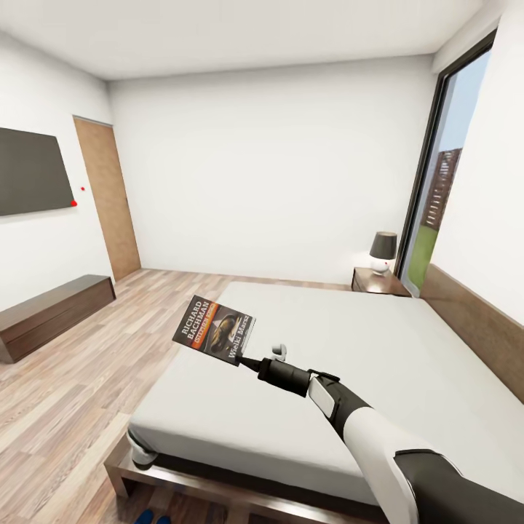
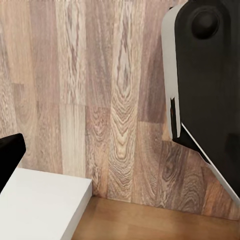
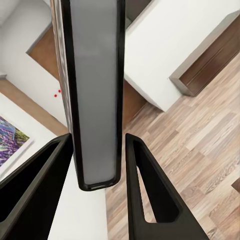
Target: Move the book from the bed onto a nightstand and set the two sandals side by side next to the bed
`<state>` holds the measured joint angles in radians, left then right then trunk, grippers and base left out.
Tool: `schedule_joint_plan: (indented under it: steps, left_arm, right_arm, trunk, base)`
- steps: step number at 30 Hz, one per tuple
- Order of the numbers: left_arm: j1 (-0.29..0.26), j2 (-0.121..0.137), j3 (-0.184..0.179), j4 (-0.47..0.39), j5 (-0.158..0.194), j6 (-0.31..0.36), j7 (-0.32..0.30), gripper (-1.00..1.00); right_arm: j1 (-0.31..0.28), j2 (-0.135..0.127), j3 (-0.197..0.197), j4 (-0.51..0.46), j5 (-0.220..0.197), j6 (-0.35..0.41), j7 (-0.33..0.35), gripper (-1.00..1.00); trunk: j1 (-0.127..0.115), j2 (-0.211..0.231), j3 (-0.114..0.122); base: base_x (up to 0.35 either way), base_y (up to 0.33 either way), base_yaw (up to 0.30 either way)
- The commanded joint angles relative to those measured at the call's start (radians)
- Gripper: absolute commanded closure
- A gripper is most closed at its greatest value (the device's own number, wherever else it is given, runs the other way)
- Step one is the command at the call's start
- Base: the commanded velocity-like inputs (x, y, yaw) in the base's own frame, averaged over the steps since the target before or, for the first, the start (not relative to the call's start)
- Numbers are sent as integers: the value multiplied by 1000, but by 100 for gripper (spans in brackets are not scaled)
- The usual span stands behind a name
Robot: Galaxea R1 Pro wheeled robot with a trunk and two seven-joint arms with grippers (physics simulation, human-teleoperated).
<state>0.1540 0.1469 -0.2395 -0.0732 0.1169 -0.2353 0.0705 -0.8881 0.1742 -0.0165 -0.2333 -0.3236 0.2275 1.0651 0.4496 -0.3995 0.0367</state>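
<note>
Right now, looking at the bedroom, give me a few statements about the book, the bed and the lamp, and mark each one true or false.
1. The right pincer holds the book above the bed. True.
2. The book lies flat on the mattress. False: it is lifted clear in the pincer.
3. A lamp stands on the nightstand by the window. True.
4. The door is beside the window. False: it is on the opposite wall, near the TV.

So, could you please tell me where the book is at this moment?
In the head view the book is lifted clear of the mattress, gripped at its lower corner by the right hand over the left edge of the bed, with the nightstand at the far side.
</note>
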Motion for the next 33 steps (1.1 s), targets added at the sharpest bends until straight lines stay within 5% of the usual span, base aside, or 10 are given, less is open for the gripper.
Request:
schedule_joint_plan:
  steps: [1,16,33]
  left_arm:
    - [1,0,-9,-2,10,-1,3,-100]
    - [1,-1,-9,-2,10,-1,1,-100]
    - [2,-38,-9,-2,12,-2,-1,-100]
  right_arm:
    - [0,0,-2,0,-5,10,2,100]
    - [0,0,-2,-1,-5,10,3,100]
    - [0,0,-3,-2,-5,11,0,100]
  trunk:
    - [0,-1,0]
    - [0,-1,11]
    - [0,-1,28]
  base:
    - [0,0,0]
    - [0,0,0]
    - [0,0,8]
